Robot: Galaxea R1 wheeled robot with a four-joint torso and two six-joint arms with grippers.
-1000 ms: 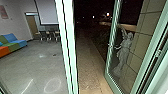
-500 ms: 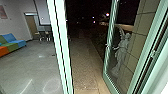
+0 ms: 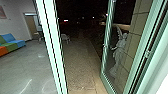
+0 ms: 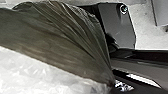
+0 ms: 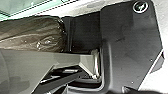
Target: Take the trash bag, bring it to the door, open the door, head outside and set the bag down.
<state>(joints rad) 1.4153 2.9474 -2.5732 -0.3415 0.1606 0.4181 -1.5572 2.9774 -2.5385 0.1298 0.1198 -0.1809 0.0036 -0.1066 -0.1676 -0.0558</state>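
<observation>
Head view: a paved path (image 3: 80,65) extended from near to far, with a grey indoor floor (image 3: 30,65) to the left beyond a pale green upright frame (image 3: 50,50). A green-framed glass door (image 3: 107,45) stood open to the right. A multicoloured couch (image 3: 11,41) lay at the far left; a grey statue (image 3: 120,50) appeared right, beyond the glass. Left wrist view: the olive-brown trash bag (image 4: 57,35) was held by the left gripper (image 4: 112,83), its pleats converging there, and spread away from that point just beside the robot's dark plate. Whether the right gripper was wide or narrow could not be told. Small lights (image 3: 66,20) marked the far darkness.
</observation>
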